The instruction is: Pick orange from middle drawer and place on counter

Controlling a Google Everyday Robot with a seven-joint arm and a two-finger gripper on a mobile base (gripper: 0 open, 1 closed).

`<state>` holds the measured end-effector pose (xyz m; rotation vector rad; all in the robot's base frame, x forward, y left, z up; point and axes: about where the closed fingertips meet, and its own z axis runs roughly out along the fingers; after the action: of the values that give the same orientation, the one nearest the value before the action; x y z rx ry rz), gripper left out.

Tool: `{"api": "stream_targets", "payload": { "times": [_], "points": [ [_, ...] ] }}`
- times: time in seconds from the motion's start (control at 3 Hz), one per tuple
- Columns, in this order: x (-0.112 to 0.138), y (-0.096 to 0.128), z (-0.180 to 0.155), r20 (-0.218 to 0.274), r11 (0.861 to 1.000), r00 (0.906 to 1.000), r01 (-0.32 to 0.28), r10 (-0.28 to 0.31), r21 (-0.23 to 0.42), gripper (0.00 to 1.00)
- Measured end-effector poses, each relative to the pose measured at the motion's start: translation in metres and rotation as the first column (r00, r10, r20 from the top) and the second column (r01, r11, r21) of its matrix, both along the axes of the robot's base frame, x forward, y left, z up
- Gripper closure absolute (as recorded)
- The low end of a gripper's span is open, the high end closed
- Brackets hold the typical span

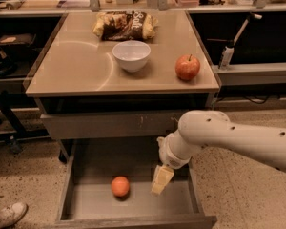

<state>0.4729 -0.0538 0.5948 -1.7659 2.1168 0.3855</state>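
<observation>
The orange (120, 186) lies mid-floor in the open drawer (66, 187), with bare floor all round it. The gripper (161, 180) hangs to its right, apart from it and near the right wall; whether it is open cannot be told. The counter (71, 70) above carries a bowl (131, 55) and an apple (187, 67).

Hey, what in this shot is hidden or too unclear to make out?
- Camera view: the gripper hangs in the middle drawer, right of the orange; its height above the floor is unreadable from this single angle.
- The arm hides the drawer's rear right corner and runs off the right edge.
- A shoe is cut off at the bottom-left corner.
</observation>
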Motion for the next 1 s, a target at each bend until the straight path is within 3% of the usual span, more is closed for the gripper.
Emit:
{"api": "stream_targets", "payload": {
  "times": [0.33, 0.67, 1.0],
  "points": [
    [0.005, 0.016, -0.037, 0.003, 0.999, 0.9995, 0.03, -0.03, 0.026, 0.0],
    [0.004, 0.018, -0.039, 0.003, 0.999, 0.9998, 0.022, -0.022, 0.035, 0.0],
    [0.009, 0.043, -0.066, 0.001, 0.995, 0.9999, 0.011, -0.011, 0.097, 0.0]
  ]
}}
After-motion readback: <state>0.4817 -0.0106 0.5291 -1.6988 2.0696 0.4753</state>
